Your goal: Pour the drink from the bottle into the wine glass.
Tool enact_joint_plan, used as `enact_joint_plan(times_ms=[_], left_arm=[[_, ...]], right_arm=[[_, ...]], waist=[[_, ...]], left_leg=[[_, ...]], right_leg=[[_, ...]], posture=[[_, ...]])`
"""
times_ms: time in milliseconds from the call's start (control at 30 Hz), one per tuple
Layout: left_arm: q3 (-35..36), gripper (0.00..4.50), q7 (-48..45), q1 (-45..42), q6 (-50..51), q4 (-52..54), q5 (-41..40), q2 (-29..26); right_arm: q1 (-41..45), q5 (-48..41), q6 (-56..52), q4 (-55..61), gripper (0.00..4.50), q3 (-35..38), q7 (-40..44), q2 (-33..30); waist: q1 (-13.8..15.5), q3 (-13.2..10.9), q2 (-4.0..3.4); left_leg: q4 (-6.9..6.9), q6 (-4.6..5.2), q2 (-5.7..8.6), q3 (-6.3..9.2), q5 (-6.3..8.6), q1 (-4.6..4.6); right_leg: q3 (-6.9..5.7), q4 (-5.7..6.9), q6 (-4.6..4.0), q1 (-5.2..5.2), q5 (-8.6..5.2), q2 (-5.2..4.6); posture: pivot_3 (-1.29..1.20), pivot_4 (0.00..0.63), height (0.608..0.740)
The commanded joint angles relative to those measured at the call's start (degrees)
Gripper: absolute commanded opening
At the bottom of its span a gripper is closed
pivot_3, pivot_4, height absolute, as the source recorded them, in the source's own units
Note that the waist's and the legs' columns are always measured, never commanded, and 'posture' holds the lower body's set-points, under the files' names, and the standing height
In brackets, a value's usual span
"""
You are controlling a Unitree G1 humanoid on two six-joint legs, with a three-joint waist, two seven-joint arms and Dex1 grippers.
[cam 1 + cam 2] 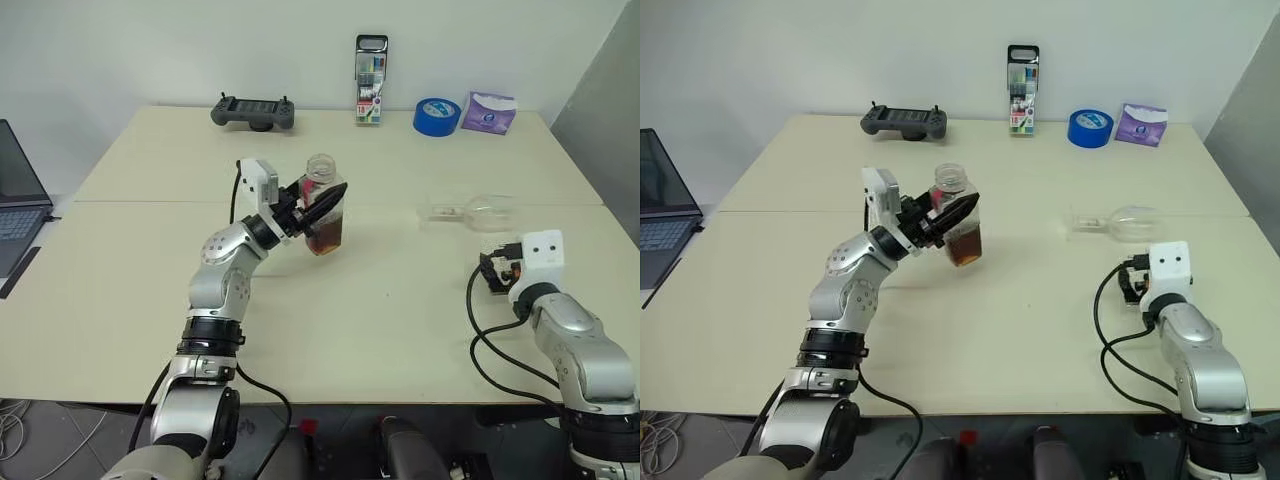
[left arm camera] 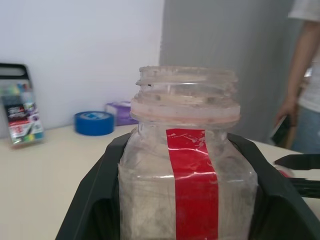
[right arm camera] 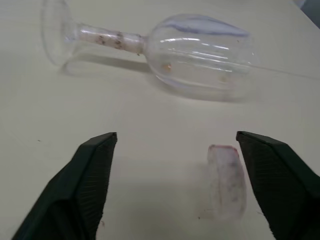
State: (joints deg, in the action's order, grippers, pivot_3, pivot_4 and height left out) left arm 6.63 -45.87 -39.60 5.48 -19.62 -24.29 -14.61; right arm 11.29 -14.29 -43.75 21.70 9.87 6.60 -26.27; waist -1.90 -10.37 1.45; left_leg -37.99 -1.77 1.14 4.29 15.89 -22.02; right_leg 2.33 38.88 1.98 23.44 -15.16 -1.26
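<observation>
Pale table [image 1: 330, 330] with toppled wine glass [image 1: 472, 212], small cap [image 3: 227, 181], controller [image 1: 253, 111], blue tape roll [image 1: 436, 116].

Clear plastic bottle [image 2: 186, 165] w/ vertical red label strip, uncapped, threaded neck up, clamped btwn black fingers [image 2: 95, 200] of left tool [image 2: 186, 220]. Behind, on pale bench [image 2: 55, 165]: blue tape roll [image 2: 94, 122], purple packet [image 2: 120, 111], marker pack [image 2: 21, 112]. Person's arm [image 2: 300, 65] at edge.

We see a clear bottle [image 1: 325, 205] with a red strip and reddish-brown drink [image 1: 326, 238], a colourless wine glass [image 3: 165, 52], and blue tape [image 1: 436, 116].
</observation>
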Motion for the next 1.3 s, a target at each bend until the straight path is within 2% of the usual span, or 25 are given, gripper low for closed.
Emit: enact_joint_plan(times_ms=[33, 233, 367, 467, 633, 733, 867, 1000, 1067, 1233, 1300], left_arm=[[4.3, 2.17, 4.1, -4.8, -3.9, -3.3, 0.6, -2.0], [5.9, 2.17, 8.0, -7.9, -8.0, -10.4, 3.5, -4.8], [7.4, 2.17, 12.8, -10.2, -10.6, -16.4, 6.1, -6.9], [8.1, 2.17, 18.2, -12.8, -14.6, -24.1, 9.2, -8.5], [8.6, 2.17, 27.2, -15.5, -20.4, -34.4, 13.0, -10.1], [9.3, 2.17, 29.2, -15.5, -21.6, -37.7, 13.0, -10.3], [10.0, 2.17, 29.0, -14.6, -22.2, -38.8, 12.4, -9.9], [11.6, 2.17, 26.4, -13.0, -22.1, -37.6, 10.1, -9.1], [11.9, 2.88, 24.8, -11.4, -22.2, -36.0, 9.2, -8.8], [11.7, 4.35, 24.8, -9.0, -21.3, -33.9, 9.6, -8.9], [11.4, 4.47, 25.1, -8.3, -21.1, -33.1, 10.1, -9.1]], right_arm=[[5.4, -0.9, -3.2, 6.2, 4.50, -0.9, 1.0, -0.8], [9.8, -0.3, -5.8, 4.7, 4.50, -3.5, 2.3, -0.4], [16.2, -12.4, -11.5, 9.1, 4.50, -2.9, 6.8, 7.0], [19.3, -16.7, -13.1, 9.9, 4.50, -7.7, 10.8, 10.0], [23.9, -14.5, -10.3, 5.6, 4.50, -15.8, 11.2, 14.0], [25.4, -13.9, -9.6, 4.7, 4.50, -17.9, 11.3, 16.0], [25.7, -13.3, -9.0, 4.1, 4.50, -18.9, 11.5, 16.4], [25.5, -13.1, -8.9, 4.0, 4.50, -19.2, 11.3, 16.6], [25.3, -12.8, -8.8, 4.0, 4.50, -19.5, 11.4, 16.2], [25.2, -12.1, -8.5, 3.6, 4.50, -19.5, 11.7, 15.5], [25.1, -11.9, -8.4, 3.5, 4.50, -19.4, 11.8, 15.4]], waist=[[0.0, 0.0, -0.01], [0.3, 0.0, 0.01], [0.0, 0.0, 0.01], [0.0, 0.0, 0.02], [0.1, 0.0, 0.02], [0.1, 0.0, 0.04], [0.2, 0.1, 0.18], [0.1, 0.1, 0.18], [0.1, 0.1, 0.18], [0.1, 0.1, 0.18], [0.1, 0.1, 0.18]], left_leg=[[0.00, 0.00, 0.00, 0.00, 0.00, 0.00], [0.03, 0.00, 0.02, 0.12, 0.00, -0.05], [-0.01, 0.00, 0.07, 0.02, 0.00, -0.15], [-0.01, 0.00, 0.03, 0.15, 0.00, -0.13], [0.02, 0.00, 0.04, 0.24, 0.00, -0.14], [0.00, 0.00, 0.11, 0.19, 0.00, -0.19], [-0.13, -0.16, 0.12, 0.27, -0.09, -0.78], [-0.11, -0.25, 0.15, 0.24, -0.14, -0.81], [-0.10, -0.15, 0.14, 0.25, -0.08, -0.79], [-0.10, -0.14, 0.14, 0.26, -0.08, -0.79], [-0.10, -0.14, 0.14, 0.27, -0.08, -0.79]], right_leg=[[-0.01, 0.01, 0.00, 0.01, 0.00, 0.00], [-0.14, -0.12, 0.05, -0.02, -0.03, -0.04], [-0.02, -0.06, 0.05, 0.11, -0.03, -0.12], [-0.16, -0.01, 0.05, 0.12, -0.03, -0.07], [-0.25, -0.01, 0.05, 0.13, -0.03, -0.09], [-0.19, 0.00, 0.05, 0.19, -0.03, -0.18], [-0.27, 0.10, 0.03, 0.73, 0.00, -0.29], [-0.26, 0.10, 0.03, 0.77, 0.00, -0.47], [-0.27, 0.12, 0.03, 0.76, 0.00, -0.47], [-0.29, 0.15, 0.02, 0.76, 0.01, -0.47], [-0.30, 0.15, 0.01, 0.75, 0.02, -0.47]], posture=[[0.00, 0.150, 0.740], [0.00, 0.150, 0.740], [0.00, 0.150, 0.740], [0.00, 0.150, 0.740], [0.00, 0.150, 0.740], [0.00, 0.150, 0.740], [0.00, 0.150, 0.740], [0.00, 0.150, 0.740], [0.00, 0.150, 0.740], [0.00, 0.150, 0.740], [0.00, 0.150, 0.740]])
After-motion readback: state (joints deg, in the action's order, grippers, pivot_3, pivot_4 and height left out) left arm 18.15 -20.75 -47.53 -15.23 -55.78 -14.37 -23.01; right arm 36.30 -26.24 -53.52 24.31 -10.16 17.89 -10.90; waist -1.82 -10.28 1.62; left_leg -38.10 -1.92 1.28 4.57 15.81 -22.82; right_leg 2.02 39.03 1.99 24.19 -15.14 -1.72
